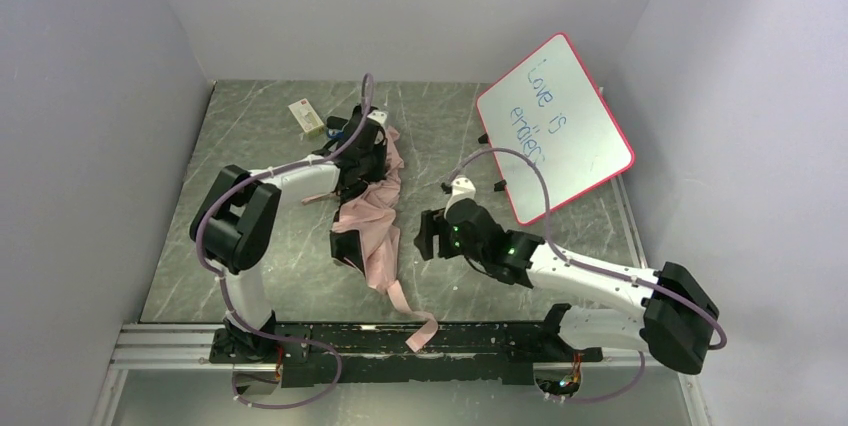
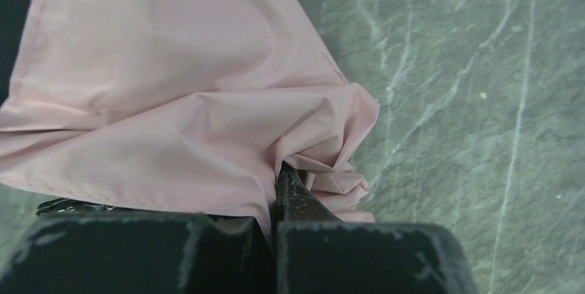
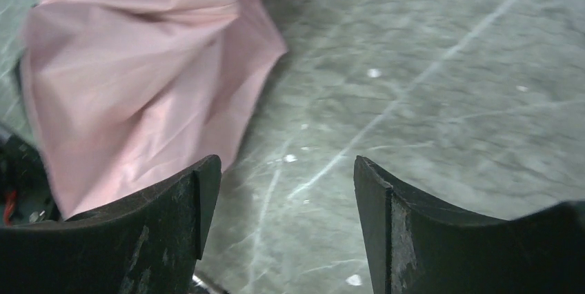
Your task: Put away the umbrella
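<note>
Pale lilac walls close in a grey marbled bench (image 1: 440, 121). A pink-framed whiteboard (image 1: 555, 126) is propped toward the far right corner, and a small box (image 1: 307, 116) lies near the far edge. Left of the bench's middle lies the umbrella (image 1: 368, 231), a slack heap of pale pink cloth with black showing at its folds. It runs from the far side toward the near edge, where a pink strap (image 1: 422, 331) trails out.

The left fingers (image 2: 296, 201) sit at the far end of the heap, pressed together with a fold of pink cloth caught in the seam between them. The right fingers (image 3: 186, 197) are spread wide near the cloth's right-hand side, with only bare bench between them.

The umbrella looks light but awkward to handle. Its cloth is thin, limp and probably slick, so a pinch on the cloth alone would likely lift one fold and leave the rest dragging. The ribs and shaft underneath should be stiff yet slender, and easy to bend if squeezed across. Neither shaft nor handle shows clearly in any view. The safer hold is likely around the bundled ribs or the handle, with the loose cloth gathered first.
</note>
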Controlling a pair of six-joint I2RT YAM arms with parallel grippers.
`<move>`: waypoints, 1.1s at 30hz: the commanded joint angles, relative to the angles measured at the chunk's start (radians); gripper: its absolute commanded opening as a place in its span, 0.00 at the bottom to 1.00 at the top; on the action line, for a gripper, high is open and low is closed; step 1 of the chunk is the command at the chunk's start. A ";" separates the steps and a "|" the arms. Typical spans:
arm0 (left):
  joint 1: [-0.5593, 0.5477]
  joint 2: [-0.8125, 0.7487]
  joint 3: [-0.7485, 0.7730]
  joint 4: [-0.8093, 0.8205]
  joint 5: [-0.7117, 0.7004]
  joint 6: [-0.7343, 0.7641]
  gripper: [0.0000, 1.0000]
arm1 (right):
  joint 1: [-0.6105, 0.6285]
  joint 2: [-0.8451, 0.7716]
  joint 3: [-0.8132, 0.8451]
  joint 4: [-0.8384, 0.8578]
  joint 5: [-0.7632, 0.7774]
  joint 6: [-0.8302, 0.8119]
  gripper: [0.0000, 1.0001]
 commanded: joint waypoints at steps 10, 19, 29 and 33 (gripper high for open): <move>-0.125 0.006 0.035 0.220 0.166 0.055 0.05 | -0.245 -0.057 -0.021 0.033 -0.087 -0.094 0.75; -0.121 -0.262 -0.056 0.086 0.112 0.151 0.48 | -0.431 0.023 0.130 0.104 -0.286 -0.302 0.89; -0.026 -0.526 -0.144 -0.065 0.085 0.156 0.57 | -0.507 0.341 0.419 0.126 -0.620 -0.682 0.90; 0.014 -0.591 -0.162 -0.124 0.064 0.189 0.60 | -0.510 0.448 0.483 0.176 -0.649 -0.834 0.90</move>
